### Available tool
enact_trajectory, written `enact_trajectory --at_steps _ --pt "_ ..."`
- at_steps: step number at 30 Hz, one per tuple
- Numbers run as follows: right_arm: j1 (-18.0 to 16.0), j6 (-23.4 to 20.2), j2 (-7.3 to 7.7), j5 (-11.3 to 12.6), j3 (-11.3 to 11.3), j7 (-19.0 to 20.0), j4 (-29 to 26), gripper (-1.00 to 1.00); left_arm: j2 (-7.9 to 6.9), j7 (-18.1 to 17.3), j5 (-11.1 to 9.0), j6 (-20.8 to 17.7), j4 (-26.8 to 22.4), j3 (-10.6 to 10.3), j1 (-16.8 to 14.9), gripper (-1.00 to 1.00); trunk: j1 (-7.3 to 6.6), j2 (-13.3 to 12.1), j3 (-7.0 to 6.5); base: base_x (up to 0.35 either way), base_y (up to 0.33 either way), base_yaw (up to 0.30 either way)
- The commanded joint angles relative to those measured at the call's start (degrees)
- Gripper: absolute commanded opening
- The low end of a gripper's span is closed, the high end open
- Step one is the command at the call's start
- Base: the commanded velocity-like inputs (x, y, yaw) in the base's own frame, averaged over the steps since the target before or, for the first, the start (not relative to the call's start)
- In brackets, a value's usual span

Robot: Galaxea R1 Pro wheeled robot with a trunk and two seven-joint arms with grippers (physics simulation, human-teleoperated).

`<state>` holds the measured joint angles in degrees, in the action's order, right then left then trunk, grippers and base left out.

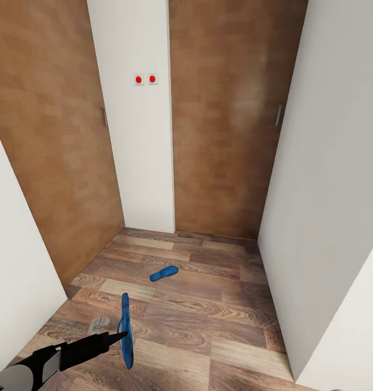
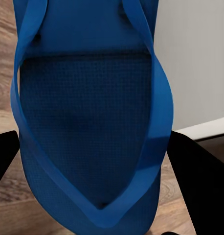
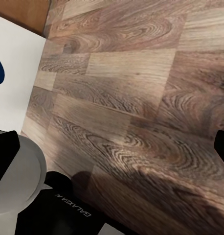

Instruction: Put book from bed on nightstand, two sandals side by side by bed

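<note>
Near left: left gripper (image 1: 120, 338) clamped on one blue sandal (image 1: 125, 331), hanging on edge above the wood-plank floor (image 1: 208, 320), apparently for carrying. Right gripper empty. Farther off: second sandal (image 1: 164, 273) flat on floor before brown doors (image 1: 224, 119).

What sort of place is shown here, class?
Probably an indoor hallway nook: two tall brown wooden doors, white walls and wood-plank floor, with a flat blue sandal lying there.

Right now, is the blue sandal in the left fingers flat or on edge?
On edge: the bright blue strapped sandal hangs vertically from the left gripper, off the wood-plank floor.
</note>
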<state>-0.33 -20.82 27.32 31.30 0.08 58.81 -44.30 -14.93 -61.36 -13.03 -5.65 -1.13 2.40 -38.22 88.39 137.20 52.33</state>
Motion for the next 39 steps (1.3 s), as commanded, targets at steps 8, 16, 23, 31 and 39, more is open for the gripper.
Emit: enact_trajectory --at_steps 8,16,23,31,39 --pt "-0.02 -0.53 -0.06 0.33 0.01 0.01 0.00 1.00 -0.01 -0.25 -0.07 -0.61 0.01 0.30 -0.03 -1.00 -0.01 0.02 0.06 0.000 0.000 0.000" --pt "-0.02 -0.53 -0.07 0.32 0.01 -0.06 0.00 1.00 -0.01 -0.25 -0.07 -0.59 0.06 0.28 -0.02 -1.00 -0.01 0.02 0.06 0.000 0.000 0.115" --pt "-0.02 -0.53 -0.12 0.31 0.01 -0.18 0.02 1.00 -0.01 -0.18 -0.07 -0.59 0.04 0.29 -0.02 -1.00 -0.01 0.02 0.06 0.000 0.000 0.280" --pt "-0.02 -0.53 -0.16 0.33 0.01 -0.19 0.01 1.00 0.56 2.44 -0.07 -0.59 0.08 0.26 -0.02 -1.00 -0.01 0.02 0.06 0.000 0.000 0.293" --pt "-0.02 -0.53 -0.16 0.34 0.01 -0.19 0.02 1.00 3.11 12.47 -0.10 -0.55 0.08 0.29 -0.02 -1.00 -0.01 0.02 0.06 0.000 0.000 0.246"
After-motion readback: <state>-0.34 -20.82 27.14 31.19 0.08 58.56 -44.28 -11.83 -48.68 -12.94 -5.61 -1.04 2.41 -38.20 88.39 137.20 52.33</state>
